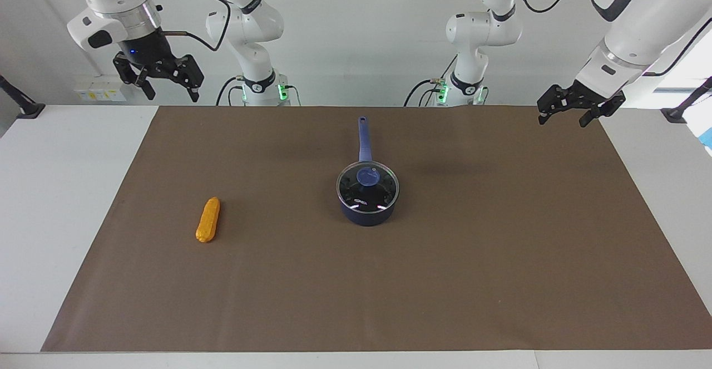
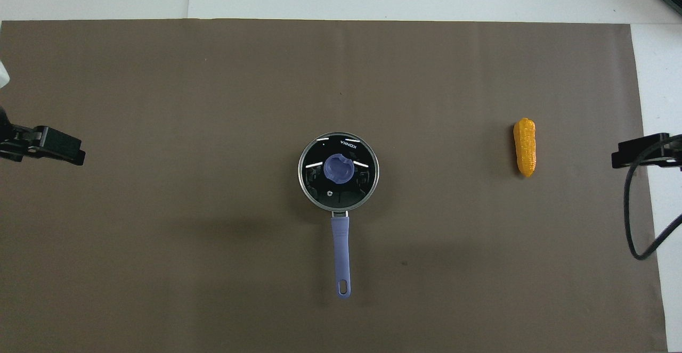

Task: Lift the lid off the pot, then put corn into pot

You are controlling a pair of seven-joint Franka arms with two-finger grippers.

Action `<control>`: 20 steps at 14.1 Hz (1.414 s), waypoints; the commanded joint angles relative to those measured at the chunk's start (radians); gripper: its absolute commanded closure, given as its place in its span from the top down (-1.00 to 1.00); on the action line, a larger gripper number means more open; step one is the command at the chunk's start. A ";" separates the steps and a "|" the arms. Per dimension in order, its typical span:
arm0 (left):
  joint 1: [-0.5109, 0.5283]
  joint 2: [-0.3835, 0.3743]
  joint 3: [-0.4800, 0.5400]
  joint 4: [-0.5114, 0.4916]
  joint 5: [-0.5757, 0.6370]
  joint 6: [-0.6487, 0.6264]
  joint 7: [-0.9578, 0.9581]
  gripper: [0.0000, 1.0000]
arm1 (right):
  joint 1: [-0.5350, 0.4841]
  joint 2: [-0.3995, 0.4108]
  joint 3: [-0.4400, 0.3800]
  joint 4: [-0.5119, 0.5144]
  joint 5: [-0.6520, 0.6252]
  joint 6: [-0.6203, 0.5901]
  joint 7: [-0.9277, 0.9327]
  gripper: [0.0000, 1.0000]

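- The pot [image 1: 367,205] sits in the middle of the facing view on the brown table [image 1: 500,280]. Its long handle points up toward the robots.
- The lid [image 1: 367,186] is on the pot, with its blue knob on top. So the first job is not done yet.
- The corn [image 1: 208,220] lies flat at the middle left of the facing view, well apart from the pot.
- The right gripper [image 1: 166,80] hangs in the air at the upper left. Its jaws are spread open and hold nothing.
- The left gripper [image 1: 578,108] hangs at the upper right, over the edge of the brown mat. Its jaws look open and hold nothing too.
- The knob is small and smooth. I think a pinch that is off to one side could slip, and the glass lid could fall.
- The pot looks light. A bump could push it or spin it by its handle.
- The corn is round, so it might roll away when it is poked.
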 commanded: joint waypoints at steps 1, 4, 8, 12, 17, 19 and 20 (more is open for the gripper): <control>-0.038 -0.049 -0.003 -0.094 0.007 0.061 0.013 1.00 | -0.013 -0.012 0.003 -0.019 0.014 0.022 -0.029 1.00; -0.090 -0.047 -0.005 -0.137 0.006 0.113 0.016 1.00 | -0.013 -0.010 0.003 -0.015 0.014 0.021 -0.029 1.00; -0.145 -0.035 -0.005 -0.174 0.006 0.171 0.007 1.00 | -0.012 -0.037 0.008 -0.047 0.014 -0.002 -0.090 1.00; -0.211 -0.014 -0.005 -0.184 0.004 0.211 0.000 1.00 | -0.033 -0.050 0.001 -0.191 0.014 0.135 -0.107 1.00; -0.316 0.025 -0.005 -0.170 -0.013 0.262 -0.121 1.00 | -0.064 0.131 0.000 -0.292 0.014 0.459 -0.142 1.00; -0.357 0.029 -0.005 -0.167 -0.013 0.285 -0.176 1.00 | -0.081 0.229 0.001 -0.292 0.014 0.580 -0.142 1.00; -0.368 0.043 -0.006 -0.165 -0.013 0.299 -0.216 1.00 | -0.082 0.266 0.001 -0.292 0.014 0.625 -0.139 1.00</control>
